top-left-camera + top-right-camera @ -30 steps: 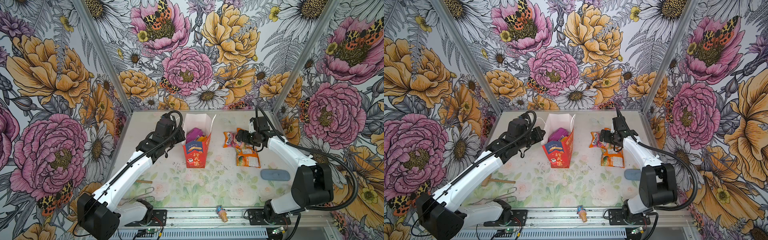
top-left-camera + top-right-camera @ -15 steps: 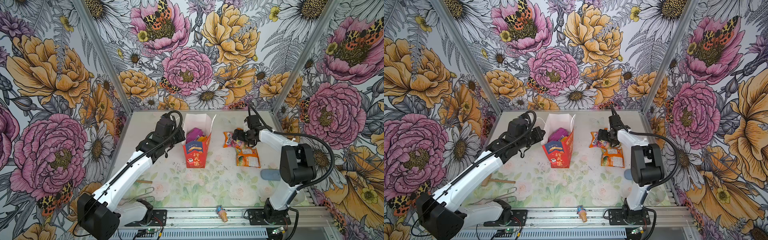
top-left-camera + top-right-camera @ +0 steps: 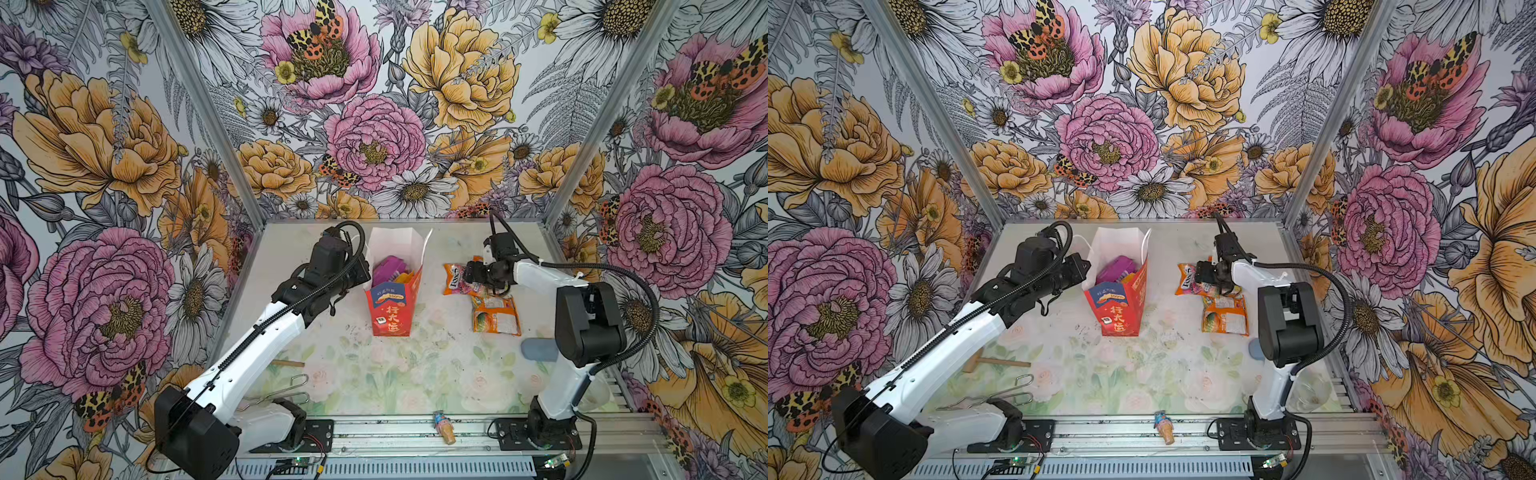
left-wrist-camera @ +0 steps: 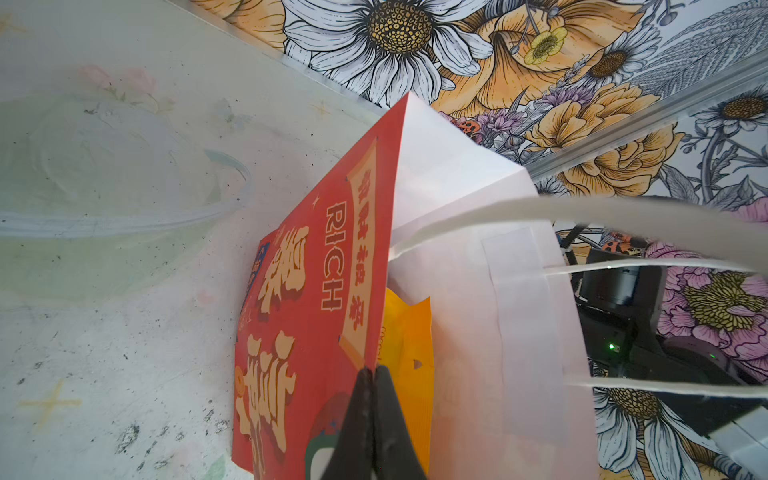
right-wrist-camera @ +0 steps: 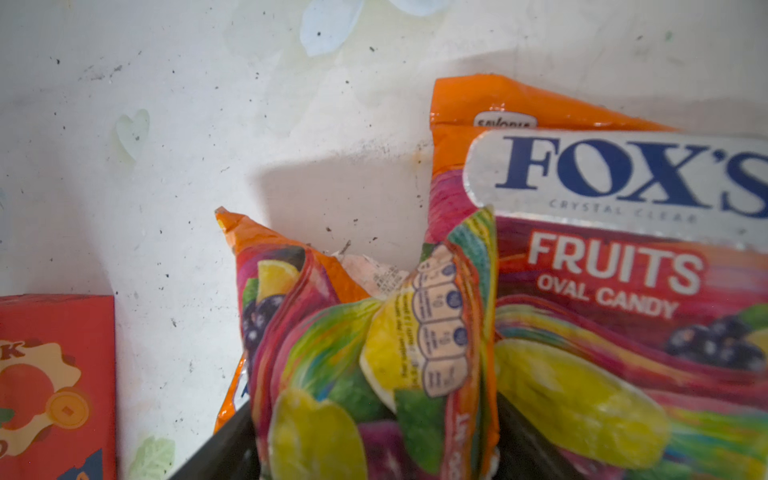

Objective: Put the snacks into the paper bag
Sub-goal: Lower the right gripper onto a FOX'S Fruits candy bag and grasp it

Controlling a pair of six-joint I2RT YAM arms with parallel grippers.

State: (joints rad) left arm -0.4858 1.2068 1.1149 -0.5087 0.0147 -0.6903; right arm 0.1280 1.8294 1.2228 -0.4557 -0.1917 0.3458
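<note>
The paper bag (image 3: 392, 307) (image 3: 1121, 307) stands upright mid-table, white above and red below. A purple snack (image 3: 388, 266) and a yellow-orange one (image 4: 409, 332) lie inside it. My left gripper (image 3: 365, 276) (image 4: 372, 374) is shut on the bag's red rim (image 4: 382, 249). To the right, the orange FOX'S candy packet (image 3: 455, 278) (image 5: 623, 291) lies on the table. My right gripper (image 3: 469, 274) (image 5: 374, 415) has its jaws on either side of the packet's bunched-up end. An orange-and-white packet (image 3: 496, 318) lies just in front.
A tiny ice-cream-cone toy (image 3: 444, 426) lies on the front rail. A grey-blue oval pad (image 3: 538, 351) sits by the right arm's base. A wire clip (image 3: 282, 390) and a small wooden mallet (image 3: 1000, 363) lie front left. Floral walls close in three sides.
The right arm has drawn its elbow in, and its gripper has shifted a little left onto the FOX'S packet with its jaws narrowing. The left arm and the bag have not moved.
</note>
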